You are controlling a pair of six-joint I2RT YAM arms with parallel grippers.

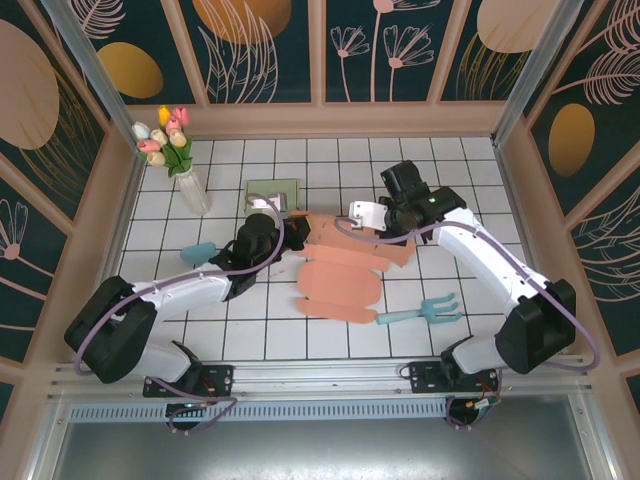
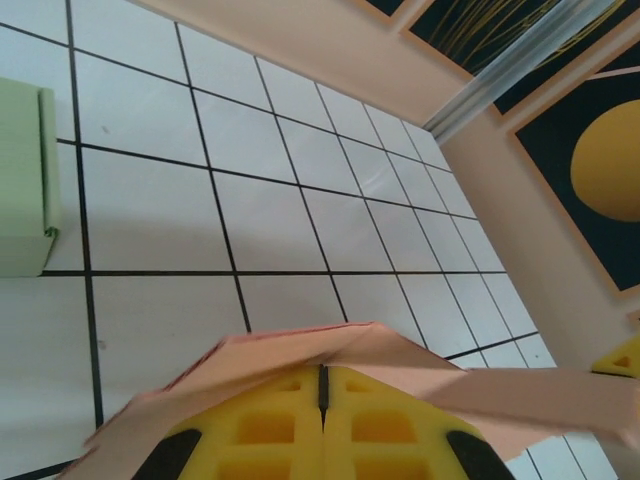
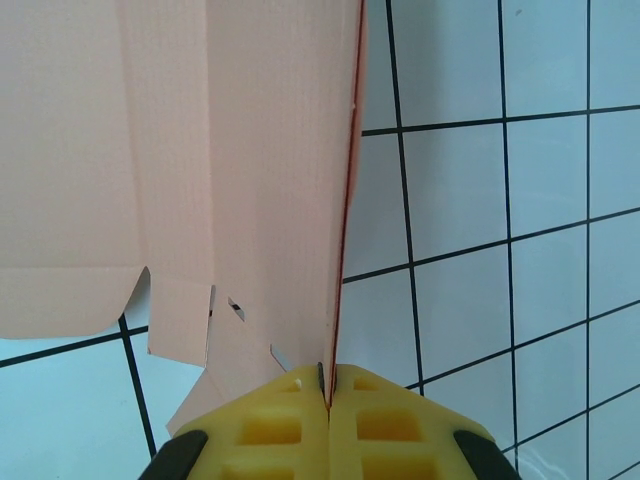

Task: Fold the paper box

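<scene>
Pinched a flap at the left edge of the paper box (image 1: 342,280) with the left gripper (image 2: 322,392), pads pressed together. Lay mostly flat on the table (image 1: 240,330) between the arms, long axis seemingly running near-left to far-right. Judged light, thin, springy at creases, easily dented; best held at edges beside fold lines. Gripped its raised right panel edge-on in the right gripper (image 3: 327,388), pads likewise closed.
</scene>
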